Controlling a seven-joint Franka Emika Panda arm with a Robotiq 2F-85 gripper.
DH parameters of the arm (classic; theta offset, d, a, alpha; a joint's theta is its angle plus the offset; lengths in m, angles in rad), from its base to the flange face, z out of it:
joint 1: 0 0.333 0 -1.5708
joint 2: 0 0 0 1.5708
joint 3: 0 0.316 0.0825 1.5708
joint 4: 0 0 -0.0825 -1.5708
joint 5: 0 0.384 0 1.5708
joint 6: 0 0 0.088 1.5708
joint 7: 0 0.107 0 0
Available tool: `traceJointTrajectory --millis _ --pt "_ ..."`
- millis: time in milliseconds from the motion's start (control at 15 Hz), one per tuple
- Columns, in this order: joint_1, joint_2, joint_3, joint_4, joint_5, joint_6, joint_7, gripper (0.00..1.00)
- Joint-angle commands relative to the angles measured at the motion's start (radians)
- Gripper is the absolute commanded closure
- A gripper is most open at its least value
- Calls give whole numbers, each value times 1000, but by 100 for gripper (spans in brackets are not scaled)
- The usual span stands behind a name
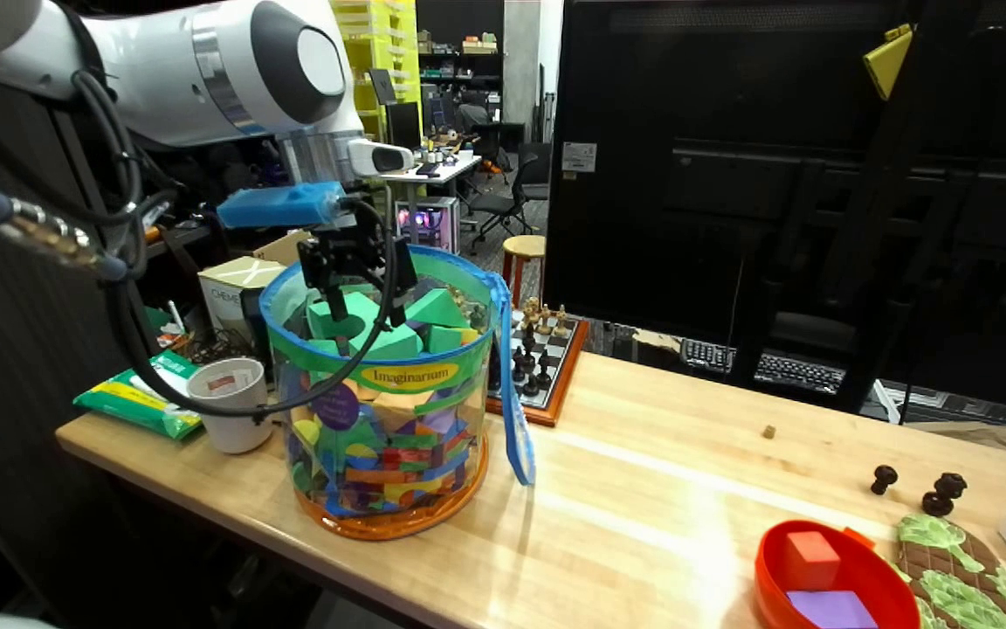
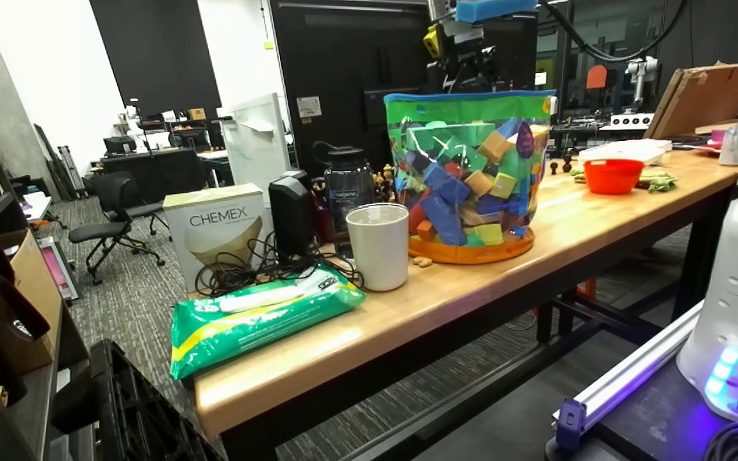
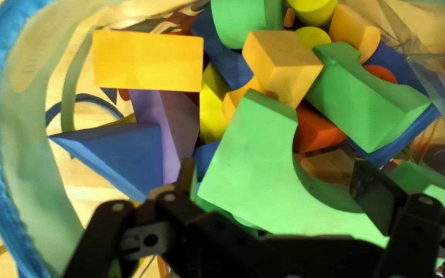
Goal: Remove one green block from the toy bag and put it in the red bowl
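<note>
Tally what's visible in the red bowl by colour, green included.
Red-orange block: 1
Purple piece: 1
Green: 0
Total: 2 in sight; an exterior view crops the bowl, so more could be hidden.

Glossy plastics, wood, cloth, card.
Toy bag (image 2: pixel 465 107) clear, shiny plastic; green block (image 3: pixel 253 166) matt, smooth; red bowl (image 2: pixel 612 177) glossy plastic; counter (image 1: pixel 634 480) smooth wood, sheen; packet (image 2: pixel 266 325) shiny film; quilted cloth pad (image 1: pixel 961 578); Chemex box (image 2: pixel 218 234) matt card.
</note>
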Motion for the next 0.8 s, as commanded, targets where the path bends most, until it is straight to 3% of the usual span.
traceJointTrajectory --millis 0,467,600,733 --pt "-2 -48 -49 -79 49 89 -60 0" --pt "-6 -57 -110 -159 129 189 -156 0" --pt "-7 -56 -111 -164 136 190 -168 26" --pt "-8 -60 -108 -165 136 188 -167 39"
